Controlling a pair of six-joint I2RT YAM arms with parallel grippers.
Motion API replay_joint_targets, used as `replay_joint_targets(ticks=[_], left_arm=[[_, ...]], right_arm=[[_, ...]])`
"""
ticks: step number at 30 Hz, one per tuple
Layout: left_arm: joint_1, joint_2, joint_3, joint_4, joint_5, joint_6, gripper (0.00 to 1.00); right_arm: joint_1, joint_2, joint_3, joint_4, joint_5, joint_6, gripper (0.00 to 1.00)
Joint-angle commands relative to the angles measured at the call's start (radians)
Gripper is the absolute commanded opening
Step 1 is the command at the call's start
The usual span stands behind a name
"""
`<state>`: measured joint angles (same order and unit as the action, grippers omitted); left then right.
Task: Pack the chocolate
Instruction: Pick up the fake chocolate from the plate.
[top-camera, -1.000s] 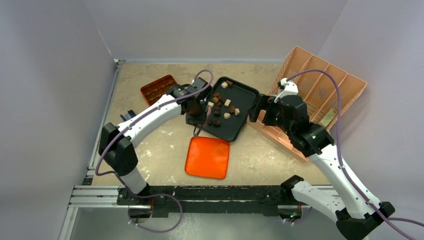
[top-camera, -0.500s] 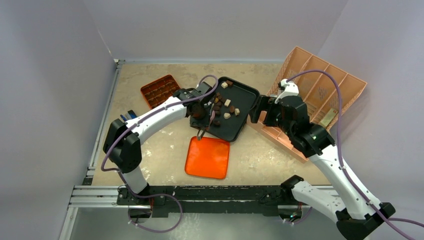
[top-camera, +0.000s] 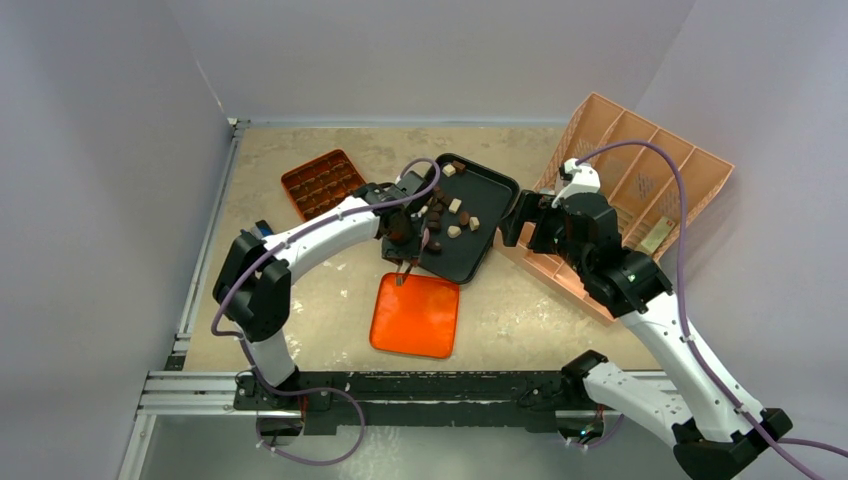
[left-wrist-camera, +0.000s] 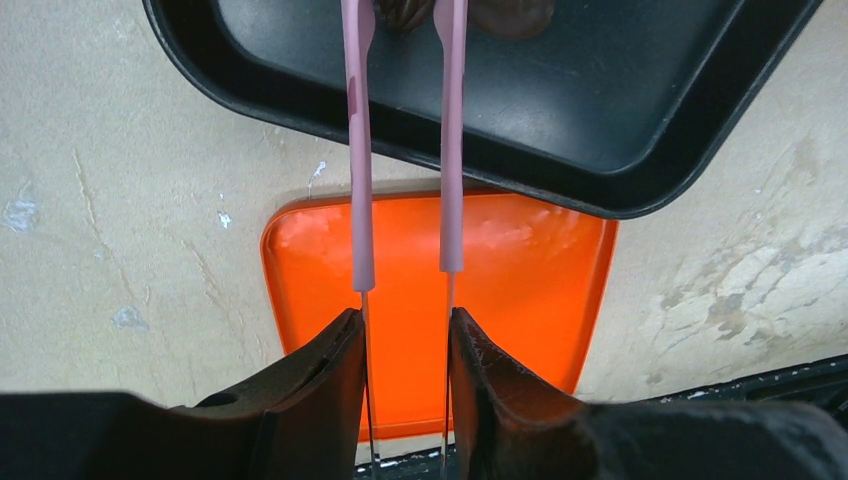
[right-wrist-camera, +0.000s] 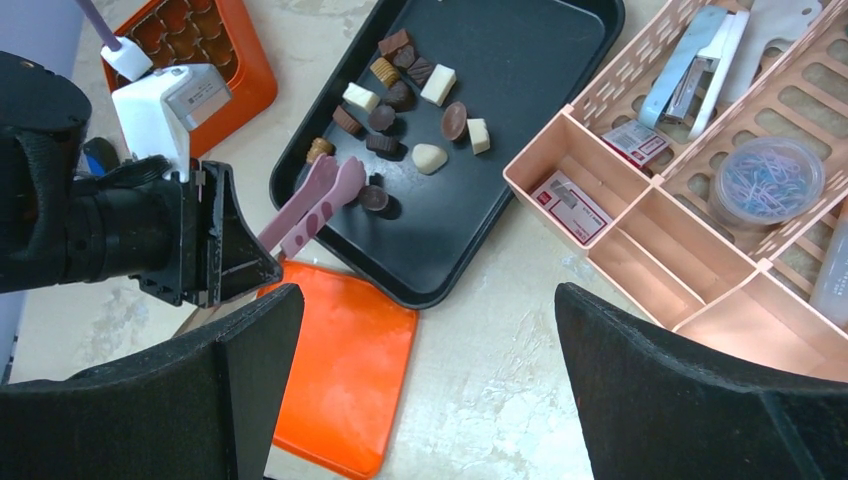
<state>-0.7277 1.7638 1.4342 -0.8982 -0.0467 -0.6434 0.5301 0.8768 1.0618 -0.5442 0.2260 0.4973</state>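
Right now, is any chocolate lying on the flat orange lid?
No, the orange lid is bare; the chocolate pieces lie in the black tray.

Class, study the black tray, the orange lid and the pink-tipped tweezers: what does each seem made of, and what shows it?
Black tray: plastic or coated metal, semi-gloss; soft sheen on its rounded rim. Orange lid: likely glossy plastic; pale highlights on its surface. Tweezers: thin metal arms, matte pink sleeves, perhaps silicone.
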Motion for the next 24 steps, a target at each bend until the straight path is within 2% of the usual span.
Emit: replay_joint_targets(ticks=[1,10,24], left_arm=[[-0.008,-0.001,-0.033,0.050,0.014,-0.019,0.32],[-0.014,-0.015,-0.024,0.041,0.008,-0.029,0.23],[-0.015,-0.058,0.001,0.032,-0.006,-0.057,0.18]], right_arm=[[0.005,-0.011,0.027,0.023,0.003,0.004,0.98],[0.005,-0.024,0.023,0.027,0.001,0.009,0.98],[0.006,-0.064,0.004,0.032,0.010,0.018,0.98]])
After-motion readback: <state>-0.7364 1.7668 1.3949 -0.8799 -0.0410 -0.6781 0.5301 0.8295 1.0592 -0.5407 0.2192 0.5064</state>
